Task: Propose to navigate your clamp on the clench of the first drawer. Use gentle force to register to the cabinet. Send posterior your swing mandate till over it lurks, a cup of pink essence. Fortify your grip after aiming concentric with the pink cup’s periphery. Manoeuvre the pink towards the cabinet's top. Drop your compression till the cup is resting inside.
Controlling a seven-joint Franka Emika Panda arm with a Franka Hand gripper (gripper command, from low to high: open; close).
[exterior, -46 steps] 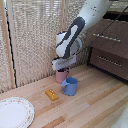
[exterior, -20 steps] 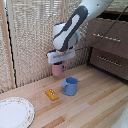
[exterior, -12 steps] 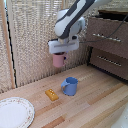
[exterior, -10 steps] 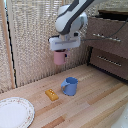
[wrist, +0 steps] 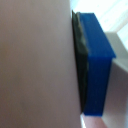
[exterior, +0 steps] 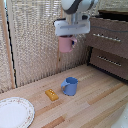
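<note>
Above a pale wooden worktop [exterior: 95, 107], the white arm's tool [exterior: 66, 37] grips a small pale pink mug [exterior: 66, 44], lifted clear for carrying toward the dark brown wooden cabinet [exterior: 107, 45] beside it.

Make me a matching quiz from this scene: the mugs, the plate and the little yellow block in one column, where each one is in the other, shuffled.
Things:
1. pale pink mug
2. blue mug
3. white round plate
4. small yellow block

Places:
A. table's near corner, exterior view's left
B. in the air, held by the gripper
C. lying between plate and blue mug
D. standing on the wooden table, below the pink mug

Pairs: 1-B, 2-D, 3-A, 4-C
</note>
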